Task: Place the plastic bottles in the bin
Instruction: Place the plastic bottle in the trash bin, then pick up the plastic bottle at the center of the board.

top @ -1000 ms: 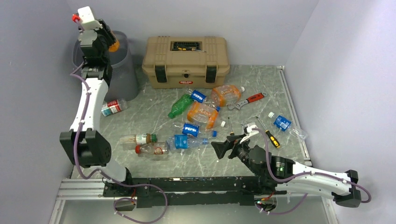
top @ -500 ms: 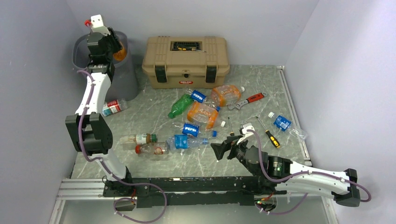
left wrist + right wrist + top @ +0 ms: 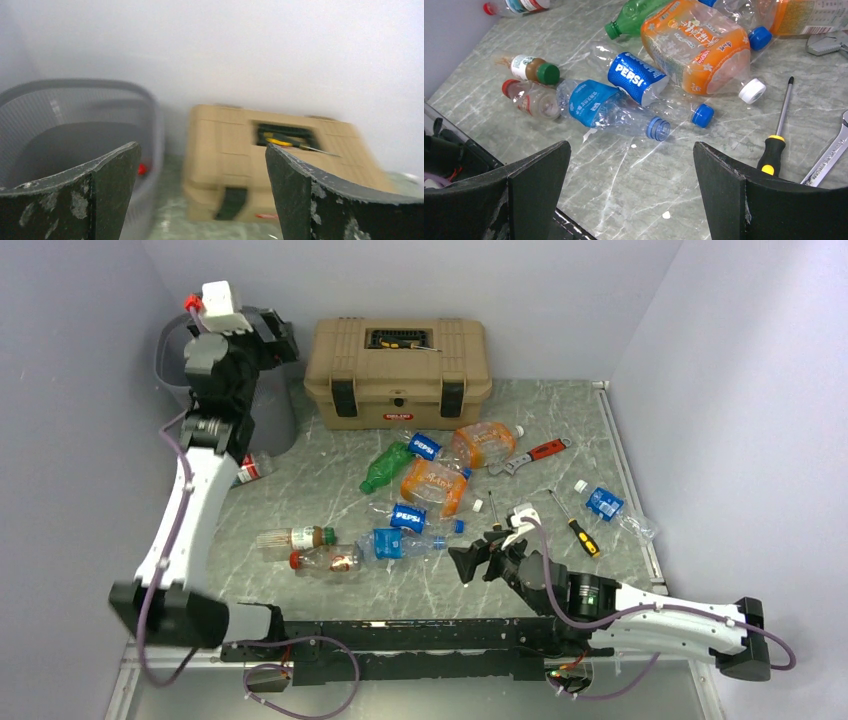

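Note:
The bin (image 3: 272,420) stands at the far left corner, grey mesh (image 3: 75,120) in the left wrist view. My left gripper (image 3: 272,335) hangs open and empty above its right rim (image 3: 201,150). Several plastic bottles lie mid-table: a green one (image 3: 385,468), an orange-label one (image 3: 435,485), a crushed Pepsi one (image 3: 408,517), a clear blue-label one (image 3: 400,543). My right gripper (image 3: 470,562) hovers open just short of the blue-label bottle (image 3: 594,105), nothing between its fingers (image 3: 630,147).
A tan toolbox (image 3: 398,370) sits behind the bottles, right of the bin. A red-handled wrench (image 3: 530,455) and screwdrivers (image 3: 575,525) lie at the right. One bottle with a red-white label (image 3: 250,468) lies by the bin's foot, another (image 3: 610,505) near the right edge.
My left gripper was shut on an orange bottle over the bin; now it is open, the bottle is gone from view, and the wrist has swung right. The right gripper crept slightly left.

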You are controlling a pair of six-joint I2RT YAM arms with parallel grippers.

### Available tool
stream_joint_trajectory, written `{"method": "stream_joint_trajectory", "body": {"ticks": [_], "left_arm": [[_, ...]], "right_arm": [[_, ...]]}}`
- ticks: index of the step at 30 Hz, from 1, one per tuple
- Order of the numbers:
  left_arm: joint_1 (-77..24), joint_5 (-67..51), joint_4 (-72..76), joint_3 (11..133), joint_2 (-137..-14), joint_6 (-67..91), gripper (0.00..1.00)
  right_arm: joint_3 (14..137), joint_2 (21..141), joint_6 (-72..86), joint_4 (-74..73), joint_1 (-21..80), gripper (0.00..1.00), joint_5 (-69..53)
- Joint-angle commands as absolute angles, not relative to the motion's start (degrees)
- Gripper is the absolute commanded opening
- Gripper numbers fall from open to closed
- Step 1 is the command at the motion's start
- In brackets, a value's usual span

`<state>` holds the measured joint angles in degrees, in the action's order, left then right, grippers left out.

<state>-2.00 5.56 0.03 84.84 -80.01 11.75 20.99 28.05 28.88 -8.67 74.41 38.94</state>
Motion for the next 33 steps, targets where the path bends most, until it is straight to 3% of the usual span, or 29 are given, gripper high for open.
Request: {"method": "stream_joint_trajectory", "body": {"ticks": [1,11,19,27,33], "left_arm": [[-8.6,5.1,-8.6,80.8,-67.9,14.6,0.99],[-10.7,-0.2,-37.4,70.4,-55.3,17.9,1.0],[-10.6,-2.5,-32.8,50.6,-47.2,21.3,0.99],[-10.5,-9.9,-33.1,50.8,-48.6,21.6,1.0],[-10.8,-8.4,-33.5,50.5,-49.0,22.1,0.99]], "right_arm": [[24.7,32.0,28.5,-4.0,74.6,0.98,39.7],[36.4,55.6,31.0,-6.1,73.6,0.98,36.4],[38.3,61.2,33.4,-6.2,62.0,0.98,24.5],[33.2,58.6,36.2,-3.8,51.7,0.97,22.6],[31.5,59.6,41.0,2.4,42.1,0.98,18.2]]}}
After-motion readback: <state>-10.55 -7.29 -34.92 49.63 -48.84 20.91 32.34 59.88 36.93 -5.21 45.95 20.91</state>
